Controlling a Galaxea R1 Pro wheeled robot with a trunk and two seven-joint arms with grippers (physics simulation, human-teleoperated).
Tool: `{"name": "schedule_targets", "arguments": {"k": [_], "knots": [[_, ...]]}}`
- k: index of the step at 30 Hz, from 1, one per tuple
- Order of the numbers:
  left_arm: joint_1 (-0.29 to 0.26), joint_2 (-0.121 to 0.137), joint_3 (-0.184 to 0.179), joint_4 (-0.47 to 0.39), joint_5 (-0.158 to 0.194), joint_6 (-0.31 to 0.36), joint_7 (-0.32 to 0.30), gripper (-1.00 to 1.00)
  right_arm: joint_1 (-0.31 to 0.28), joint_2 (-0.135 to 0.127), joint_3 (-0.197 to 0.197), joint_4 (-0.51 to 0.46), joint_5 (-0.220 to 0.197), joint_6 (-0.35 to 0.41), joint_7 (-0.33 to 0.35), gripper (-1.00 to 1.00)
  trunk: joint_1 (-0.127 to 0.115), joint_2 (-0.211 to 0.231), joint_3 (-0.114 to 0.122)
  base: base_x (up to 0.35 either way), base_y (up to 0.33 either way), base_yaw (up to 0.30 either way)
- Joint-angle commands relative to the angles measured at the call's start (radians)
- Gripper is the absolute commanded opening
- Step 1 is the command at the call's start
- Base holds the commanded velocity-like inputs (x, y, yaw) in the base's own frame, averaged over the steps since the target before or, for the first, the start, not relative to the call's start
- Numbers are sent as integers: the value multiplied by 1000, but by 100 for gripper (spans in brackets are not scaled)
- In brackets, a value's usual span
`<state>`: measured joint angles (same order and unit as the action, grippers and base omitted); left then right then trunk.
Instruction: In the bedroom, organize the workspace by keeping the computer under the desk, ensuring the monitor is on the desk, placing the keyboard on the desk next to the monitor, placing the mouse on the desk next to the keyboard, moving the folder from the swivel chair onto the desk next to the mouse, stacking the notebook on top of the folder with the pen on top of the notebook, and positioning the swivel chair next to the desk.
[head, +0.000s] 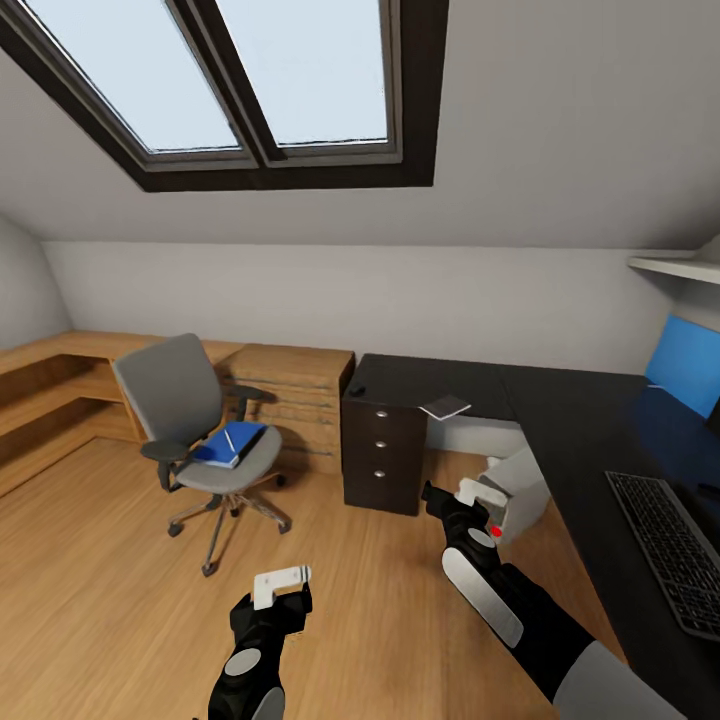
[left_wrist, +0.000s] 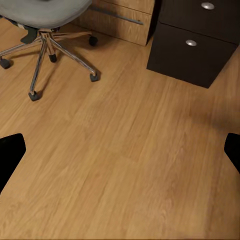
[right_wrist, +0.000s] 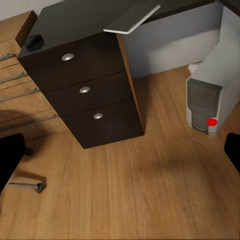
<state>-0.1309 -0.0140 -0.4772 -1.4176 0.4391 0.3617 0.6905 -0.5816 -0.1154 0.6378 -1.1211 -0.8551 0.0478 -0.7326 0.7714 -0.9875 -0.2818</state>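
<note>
- While both arms hang low over the wood floor (head: 90, 600), the left gripper (head: 282, 585) shows white fingers set apart with nothing between them; in the left wrist view its dark fingertips (left_wrist: 11, 150) sit at opposite edges over bare boards, so the jaws stand wide and hold nothing.
- Right gripper (head: 470, 497): likewise spread wide and empty, its fingertips (right_wrist: 10, 150) at the far edges of the right wrist view.
- From the left jaws, the swivel chair (head: 185, 415) stands at about 11 o'clock in the head view, well apart; its five-star base (left_wrist: 47, 45) lies ahead of the fingers.
- On the chair seat rests the folder (head: 228, 445), bright blue, with the pen (head: 229, 438) lying on it; the folder's long axis runs roughly from 7 to 1 o'clock.
- From the right jaws, the computer (right_wrist: 212, 90) stands just ahead, at about 1 o'clock, on the floor under the desk (head: 560, 420).
- On the desk top: the notebook (head: 445, 407) overhangs the edge beside the drawer unit (right_wrist: 85, 90); the mouse (right_wrist: 34, 42) sits near the top's far end; the keyboard (head: 670, 550) lies at 3 o'clock.
- Judgement: the folder lies on the left arm's side, so the left gripper is the nearer one for a pick from the chair, though the base would probably have to close in first.
</note>
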Motion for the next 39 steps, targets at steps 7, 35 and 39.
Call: {"name": "schedule_targets", "arguments": {"k": [7,35,39], "knots": [[-1,0,-1,-1,6,3,7,100,-1,-1,3,0,-2,6,-7,100,-26,48,21,328,0,0],[-1,-1,-3,7,6,3,9,100,3,-1,3,-20,34,6,-9,100,-134,244,107,328,0,49],[-1,-1,-3,8,6,3,9,100,3,-1,3,-20,34,6,-9,100,-149,272,118,329,0,241]]}}
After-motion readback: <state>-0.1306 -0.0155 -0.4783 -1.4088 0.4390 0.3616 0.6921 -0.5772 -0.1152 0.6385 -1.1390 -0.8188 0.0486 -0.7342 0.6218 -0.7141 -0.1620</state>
